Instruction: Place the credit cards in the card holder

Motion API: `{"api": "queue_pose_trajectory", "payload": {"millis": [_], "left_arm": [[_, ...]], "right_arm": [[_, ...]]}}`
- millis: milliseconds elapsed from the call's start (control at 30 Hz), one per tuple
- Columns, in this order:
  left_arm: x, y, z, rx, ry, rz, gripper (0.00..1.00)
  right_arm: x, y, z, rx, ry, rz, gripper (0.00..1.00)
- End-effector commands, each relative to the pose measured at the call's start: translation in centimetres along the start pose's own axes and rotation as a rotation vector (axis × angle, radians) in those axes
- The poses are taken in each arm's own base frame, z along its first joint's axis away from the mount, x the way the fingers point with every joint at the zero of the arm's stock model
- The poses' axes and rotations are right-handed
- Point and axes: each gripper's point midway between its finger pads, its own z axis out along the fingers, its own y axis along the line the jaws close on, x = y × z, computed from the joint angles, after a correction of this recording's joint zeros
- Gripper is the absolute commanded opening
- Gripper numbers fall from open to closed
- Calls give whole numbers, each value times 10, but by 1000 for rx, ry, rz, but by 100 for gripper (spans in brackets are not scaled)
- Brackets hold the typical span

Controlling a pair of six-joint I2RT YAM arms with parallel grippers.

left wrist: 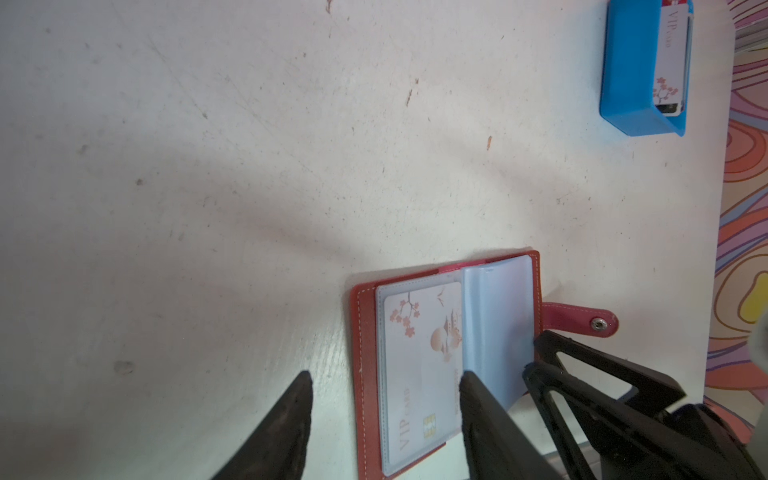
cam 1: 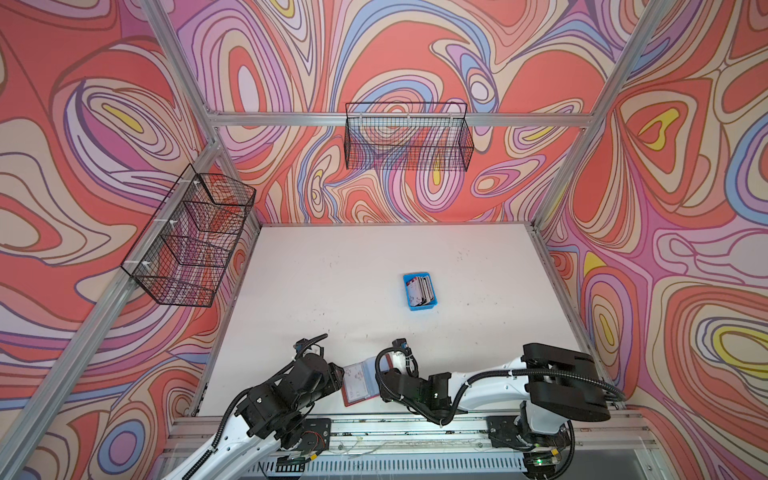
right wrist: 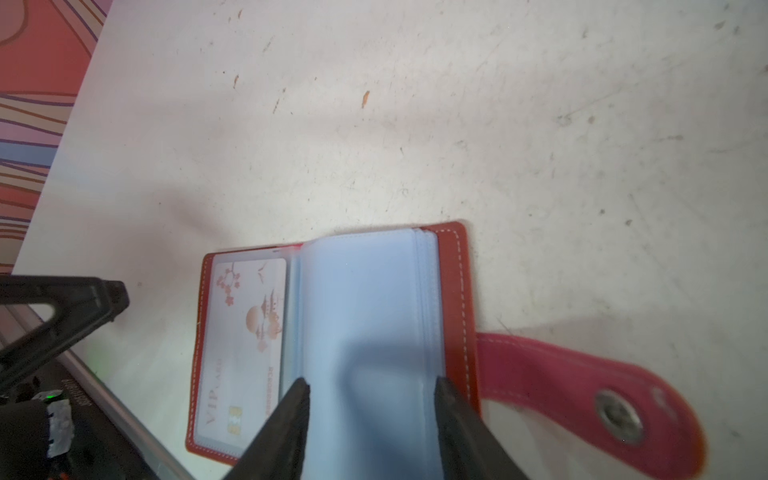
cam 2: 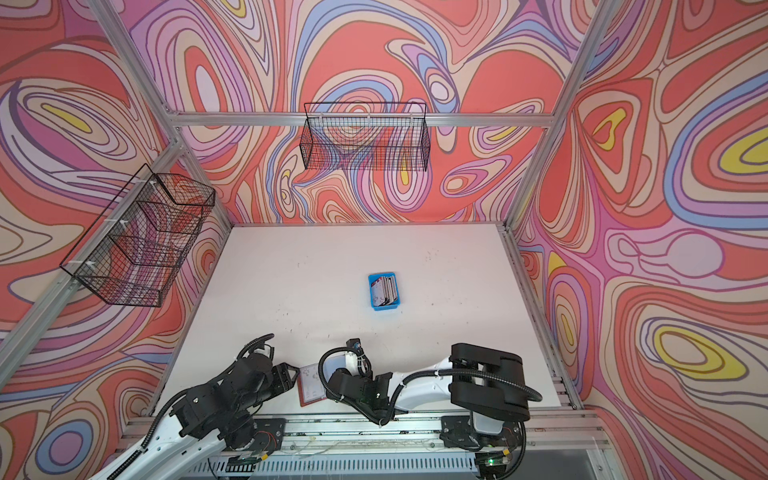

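Right pincer (right wrist: 372, 380), jaws apart, straddles the clear sleeve pages (right wrist: 357, 299) of the open card holder (right wrist: 455, 291), apparently to expose a pocket. Left pincer (left wrist: 387, 374), likewise released, seems to steady its card-filled side. Credit cards (cam 1: 423, 286) wait in the blue tray (cam 1: 409, 305), well beyond the card holder.

Got the card holder (cam 1: 360, 384) lying open at 6 o'clock on the table (cam 1: 332, 270), sandwiched between the left gripper (left wrist: 386, 376) at its 9 and the right gripper (right wrist: 372, 381) at its 3. Found one card (left wrist: 419, 357) tucked in the 9 o'clock page. Spotted the tray (cam 1: 423, 306) off at 1 o'clock from the holder, well apart, with the credit cards (cam 1: 422, 289) standing inside.
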Motion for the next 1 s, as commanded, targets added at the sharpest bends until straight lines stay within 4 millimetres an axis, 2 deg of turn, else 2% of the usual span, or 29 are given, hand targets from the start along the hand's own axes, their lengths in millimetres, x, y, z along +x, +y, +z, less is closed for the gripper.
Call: {"api": "queue_pose_trajectory", "payload": {"millis": [0,167,367,733,967], "left_arm": [[2,1,3,1,2,-11,59],[1,3,3,-3,-4,-10,59],[1,3,3,-7,-3,-6,59],[1,5,3,-14,-3,3,59],[1,5,2,-14,-6,6,59]], "right_arm": [[-1,1,5,16,1,5,51],[1,4,8,1,11,5,51],[3,19,11,-36,35,-9,50],[-5,44,8,-111,34,-11,50],[-12,57,3,-150,24,-24,55]]}}
